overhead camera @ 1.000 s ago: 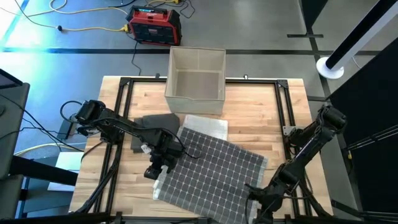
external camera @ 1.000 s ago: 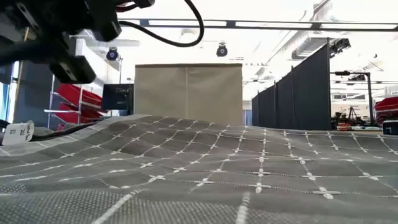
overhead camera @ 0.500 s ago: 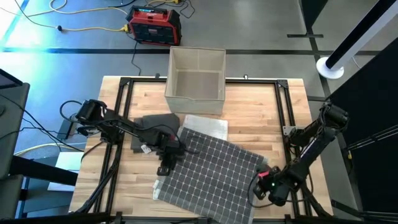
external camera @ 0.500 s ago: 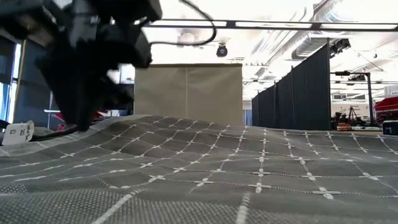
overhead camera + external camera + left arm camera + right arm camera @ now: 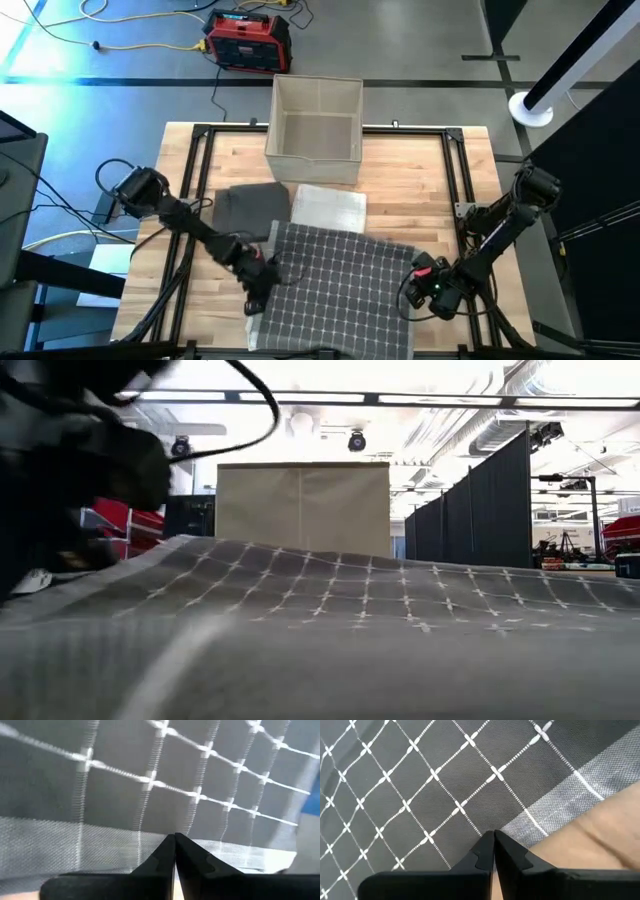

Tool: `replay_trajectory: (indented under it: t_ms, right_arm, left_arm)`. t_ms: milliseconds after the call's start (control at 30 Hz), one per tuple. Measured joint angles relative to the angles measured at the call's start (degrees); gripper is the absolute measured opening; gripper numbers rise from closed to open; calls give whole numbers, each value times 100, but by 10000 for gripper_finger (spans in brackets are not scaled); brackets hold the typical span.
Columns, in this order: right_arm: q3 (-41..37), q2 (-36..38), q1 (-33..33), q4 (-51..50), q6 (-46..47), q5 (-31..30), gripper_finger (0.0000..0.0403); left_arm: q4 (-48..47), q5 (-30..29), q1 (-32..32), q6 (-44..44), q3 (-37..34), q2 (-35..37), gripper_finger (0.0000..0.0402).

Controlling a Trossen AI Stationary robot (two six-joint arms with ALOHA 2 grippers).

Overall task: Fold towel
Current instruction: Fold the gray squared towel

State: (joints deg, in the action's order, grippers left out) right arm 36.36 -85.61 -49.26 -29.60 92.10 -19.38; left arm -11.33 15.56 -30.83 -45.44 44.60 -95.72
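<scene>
Pale wooden bench (image 5: 410,180) with black frame rails carries all items. Nearest: dark grey towel with a white grid pattern (image 5: 335,290), spread at the bench's front centre. Left hand (image 5: 258,287) pinches its left edge, fingers pressed together; right hand (image 5: 418,290) pinches its right edge likewise. Behind it: folded dark grey cloth (image 5: 248,206) beside folded light grey cloth (image 5: 328,209). Farthest: open beige fabric box (image 5: 315,117) at the back edge.
</scene>
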Motion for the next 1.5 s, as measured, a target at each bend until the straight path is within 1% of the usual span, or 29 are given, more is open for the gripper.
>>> replay_trajectory:
  t_ms: [100, 167, 233, 333, 500, 667, 767, 867, 967, 1033, 1100, 1167, 1200, 1267, 1400, 1500]
  right_arm:
    - [84, 456, 156, -251, -526, 366, 0]
    - [258, 926, 236, -543, -949, 433, 0]
    - [382, 1284, 365, -958, -1263, 462, 2]
    - [526, 1750, 593, -1557, -1678, 521, 7]
    - [766, 2526, 973, -2554, -2370, 618, 16]
    - [971, 3259, 1365, -3497, -3032, 758, 26]
    - [561, 3203, 1692, -3207, -3065, 1291, 68]
    - [152, 3060, 1875, -2734, -3178, 1358, 122]
    - [-70, 2875, 1994, -2292, -3511, 1046, 172]
    - [-157, 2750, 2068, -2076, -3708, 744, 199]
    - [-238, 2601, 2132, -1868, -3842, 463, 219]
    - [-358, 2436, 2190, -1699, -3926, 181, 232]
    - [-422, 2370, 2208, -1579, -3929, 139, 230]
    - [-532, 2252, 2228, -1388, -3939, 203, 214]
    - [-752, 2014, 2266, -1005, -3959, 329, 181]
    - [-917, 1836, 2295, -718, -3974, 424, 157]
  left_arm:
    - [394, -37, -357, -727, 0, 0, 1]
    - [623, -37, -542, -1168, 0, 0, 0]
    - [866, -1, -684, -1426, 0, 0, 0]
    - [876, 335, -700, -1413, 50, 0, 0]
    - [742, 759, -328, -1239, 180, 77, 0]
    - [311, -149, 197, -390, 186, 672, 0]
    - [52, -693, 511, 119, 191, 1029, 0]
    - [-206, -1237, 825, 629, 195, 1385, 0]
    - [-450, -1825, 1133, 1139, 199, 1736, 0]
    - [-419, -2620, 1217, 1456, 199, 1933, 3]
    - [-424, -3049, 1317, 1775, 201, 2063, 11]
    - [-449, -3091, 1441, 2169, 201, 2126, 24]
    - [-467, -3062, 1505, 2354, 201, 2135, 33]
    - [-577, -2810, 1649, 2519, 201, 2138, 52]
    - [-1052, -2087, 1939, 2475, 201, 2105, 92]
    - [-1246, -1943, 2043, 2482, 201, 2105, 112]
